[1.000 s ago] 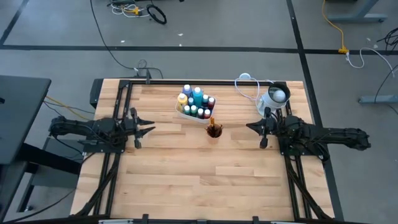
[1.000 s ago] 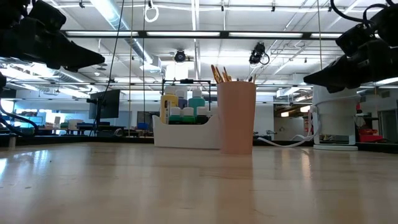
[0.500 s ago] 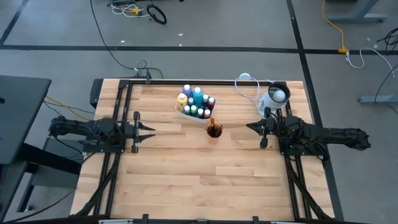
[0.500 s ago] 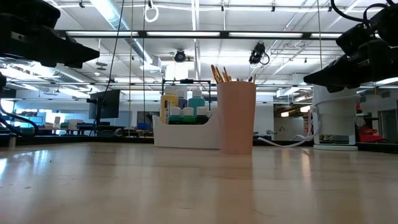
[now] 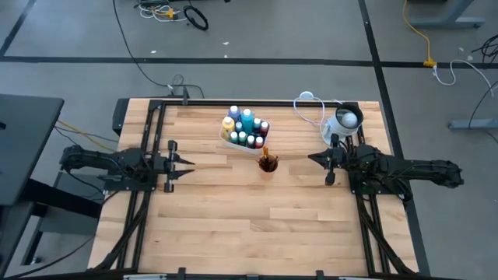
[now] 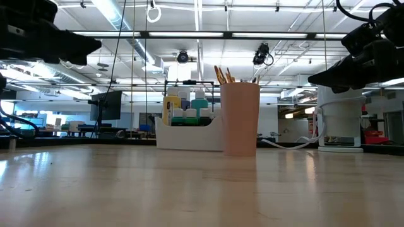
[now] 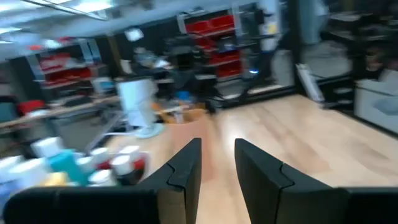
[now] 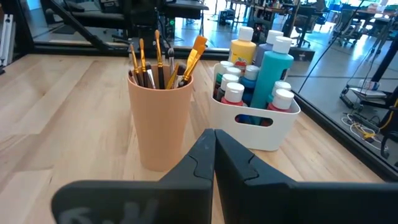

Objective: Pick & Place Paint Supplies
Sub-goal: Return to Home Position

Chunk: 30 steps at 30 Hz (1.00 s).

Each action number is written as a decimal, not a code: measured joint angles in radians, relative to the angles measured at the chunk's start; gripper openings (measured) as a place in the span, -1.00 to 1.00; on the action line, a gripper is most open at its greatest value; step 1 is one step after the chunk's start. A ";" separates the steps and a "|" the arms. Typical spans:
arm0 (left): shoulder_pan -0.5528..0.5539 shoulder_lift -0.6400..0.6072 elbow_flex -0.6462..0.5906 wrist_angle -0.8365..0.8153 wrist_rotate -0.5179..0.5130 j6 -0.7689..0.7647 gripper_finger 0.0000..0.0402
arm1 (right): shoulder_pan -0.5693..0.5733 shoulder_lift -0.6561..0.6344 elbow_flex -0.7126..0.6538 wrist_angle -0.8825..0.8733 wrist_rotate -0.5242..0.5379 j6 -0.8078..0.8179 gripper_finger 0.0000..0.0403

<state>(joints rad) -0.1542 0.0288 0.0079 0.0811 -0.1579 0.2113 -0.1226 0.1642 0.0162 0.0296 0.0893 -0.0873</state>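
Observation:
Several white-capped paint bottles (image 5: 245,128) stand upright in a white caddy (image 8: 255,127) near the table's far edge; blue, teal and yellow ones show in the right wrist view (image 8: 264,68). Just nearer, a peach cup (image 5: 268,163) (image 8: 160,118) holds thin brushes (image 8: 152,62) bristles-up, one of them orange-handled (image 8: 194,51). My left gripper (image 5: 189,163) (image 7: 217,155) hovers open to the left of them, above the table. My right gripper (image 5: 313,159) (image 8: 214,140) hovers shut to their right, pointing at the cup. Neither touches anything.
A white-and-grey round container (image 5: 345,120) (image 6: 341,116) with a white cable (image 5: 307,101) stands at the far right corner, just beyond my right arm. Black frame rails run along the table's left, right and far sides. Bare wood stretches across the near half (image 5: 249,225).
My left gripper has risen a little and rolled about its own axis, shifting slightly toward the near side of the table. My right arm, the caddy and the cup have kept still.

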 joint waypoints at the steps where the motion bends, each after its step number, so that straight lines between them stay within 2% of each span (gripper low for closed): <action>1: 0.000 0.010 0.000 0.001 0.026 -0.003 -0.48 | 0.000 0.000 0.000 0.000 0.001 0.000 -0.97; 3: -0.001 0.011 0.000 -0.026 0.057 -0.013 -0.48 | 0.000 0.000 0.000 0.001 0.001 0.000 -0.97; 30: 0.002 0.030 -0.001 -0.020 0.053 -0.014 -0.48 | 0.000 0.001 0.000 0.000 0.001 0.000 -0.97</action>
<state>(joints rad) -0.1524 0.0586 0.0074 0.0612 -0.1047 0.1971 -0.1226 0.1650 0.0167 0.0292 0.0902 -0.0875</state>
